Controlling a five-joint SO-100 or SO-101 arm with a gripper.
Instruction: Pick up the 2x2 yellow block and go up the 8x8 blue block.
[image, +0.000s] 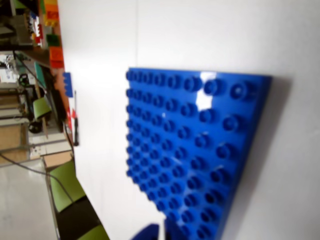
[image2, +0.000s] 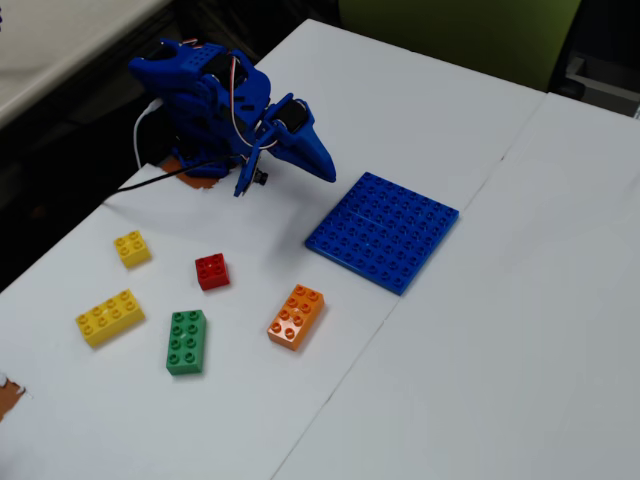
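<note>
Currently, blue arm folded low by its base, gripper up off table, empty, jaw gap can't tell | large flat blue studded baseplate bare, just right of gripper in fixed view | small square yellow 4-stud brick near table's left edge, apart from red brick | open white table right of plate.

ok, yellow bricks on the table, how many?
2, both at left in the fixed view: the 2x2 yellow block near the table's edge, and the longer yellow brick below it. None seem hidden.

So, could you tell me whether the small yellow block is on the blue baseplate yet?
Not yet. The small yellow block lies on the table, left of the bare blue baseplate.
</note>
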